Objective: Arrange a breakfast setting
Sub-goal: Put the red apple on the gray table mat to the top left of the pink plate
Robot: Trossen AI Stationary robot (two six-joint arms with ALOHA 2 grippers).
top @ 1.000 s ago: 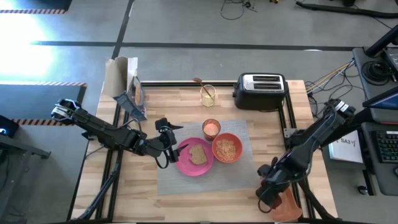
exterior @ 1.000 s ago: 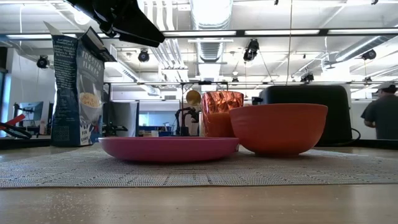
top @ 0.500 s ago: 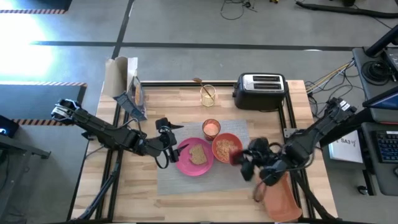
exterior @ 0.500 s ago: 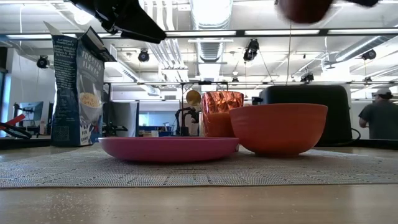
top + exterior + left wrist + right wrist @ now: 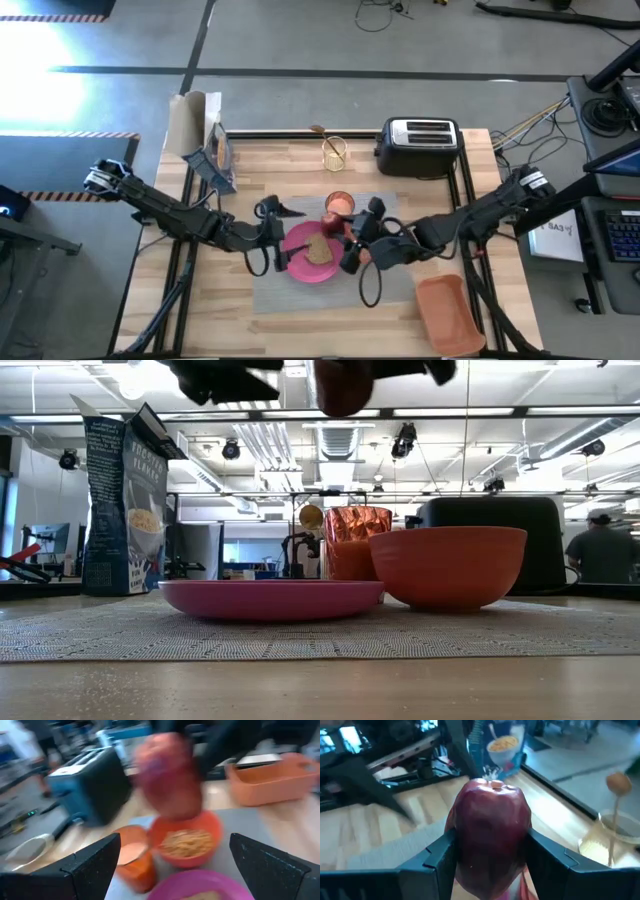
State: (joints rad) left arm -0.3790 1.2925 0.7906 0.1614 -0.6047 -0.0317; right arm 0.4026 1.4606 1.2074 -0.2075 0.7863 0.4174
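Status of the setting: mostly assembled. The grey placemat (image 5: 385, 275) lies at the centre of the worktop (image 5: 300, 165). On it stand the pink plate (image 5: 300, 262) with the toast slice (image 5: 318, 249), the orange bowl (image 5: 448, 565) filled with cereal, and the small orange cup (image 5: 339, 206) behind them. In the low view the bowl sits just beside the plate, with the cup behind the gap between them.

Item in hand: the red apple (image 5: 490, 832). The right gripper (image 5: 352, 243) carries it, fingers (image 5: 437, 855) pinching the apple from both sides, in the air above the mat near the plate and bowl — not yet set down. By judgement, placing the apple is the open step; a thin wooden utensil (image 5: 322, 133) also stands in a glass jar (image 5: 334, 152) at the back, off the mat.

The left gripper (image 5: 277, 233) waits just beside the plate on its own side, fingers (image 5: 92, 865) spread and empty.

Clearance:
- Both grippers crowd the plate; room between them is tight.
- The mat is bare toward the near edge and on the right side — the best open area for a set-down.
- The toaster (image 5: 418, 146) and cereal bag (image 5: 216, 155) stand at the back, well apart from the mat; the orange tray (image 5: 450, 312) sits at the near right corner.
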